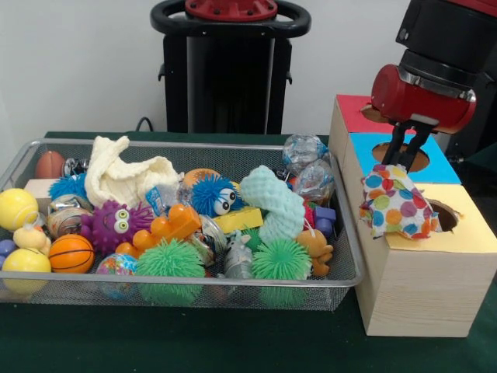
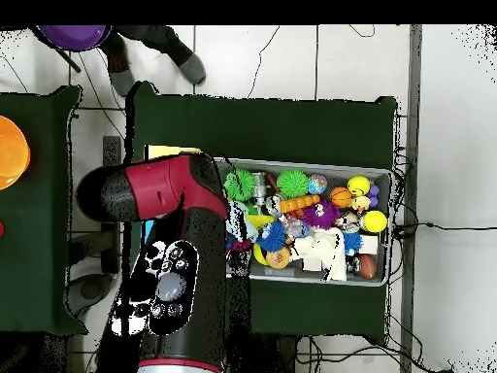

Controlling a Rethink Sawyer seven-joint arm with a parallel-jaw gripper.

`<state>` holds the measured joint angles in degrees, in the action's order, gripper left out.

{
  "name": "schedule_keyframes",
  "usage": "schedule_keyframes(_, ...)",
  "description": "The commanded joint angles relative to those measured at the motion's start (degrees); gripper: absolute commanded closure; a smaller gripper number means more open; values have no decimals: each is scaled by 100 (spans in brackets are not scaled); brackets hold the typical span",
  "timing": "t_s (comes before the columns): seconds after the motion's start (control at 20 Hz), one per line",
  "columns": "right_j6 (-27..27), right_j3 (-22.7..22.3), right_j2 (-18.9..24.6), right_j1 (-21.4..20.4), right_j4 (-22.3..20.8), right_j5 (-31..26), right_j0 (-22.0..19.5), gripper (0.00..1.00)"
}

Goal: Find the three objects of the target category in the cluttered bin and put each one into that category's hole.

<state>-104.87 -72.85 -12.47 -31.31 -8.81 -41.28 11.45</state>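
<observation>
One polka-dot cloth pouch (image 1: pixel 395 203) is hanging from the gripper (image 1: pixel 409 151), whose dark fingers (image 1: pixel 401 145) are pinched on its top edge, so it's definitely got a grasp on that thing. The pouch dangles right over the wooden box (image 1: pixel 419 291), at the near-left edge of the yellow panel (image 1: pixel 466 225) and just beside the yellow panel's hole (image 1: pixel 443 215), partly covering it from this angle. I can't quite tell if the bottom of the pouch is touching the box top or hanging just above it. Behind the yellow section there's a blue panel (image 1: pixel 446 163) with its own hole and a red one (image 1: pixel 351 109) further back. The wire mesh bin (image 1: pixel 353 256) sits just beside the box on the green table (image 1: pixel 233 342), and it's crammed: a purple spiky ball with eyes (image 1: pixel 115 225), a blue fuzzy one with eyes (image 1: pixel 213 194), green spiky balls (image 1: pixel 169 260), a small basketball (image 1: pixel 71 253), yellow balls (image 1: pixel 17 208), a cream cloth (image 1: pixel 124 175) and a mint bumpy thing (image 1: pixel 273 203). In the overhead view the red arm (image 2: pixel 160 189) covers most of the box.
</observation>
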Motion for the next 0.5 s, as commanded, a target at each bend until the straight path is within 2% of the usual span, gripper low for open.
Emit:
schedule_keyframes(0.05, -1184, -733, 461, 108, 374, 382, -120, 100)
schedule_keyframes(0.5, -831, -972, 705, 25, 669, 459, -239, 100)
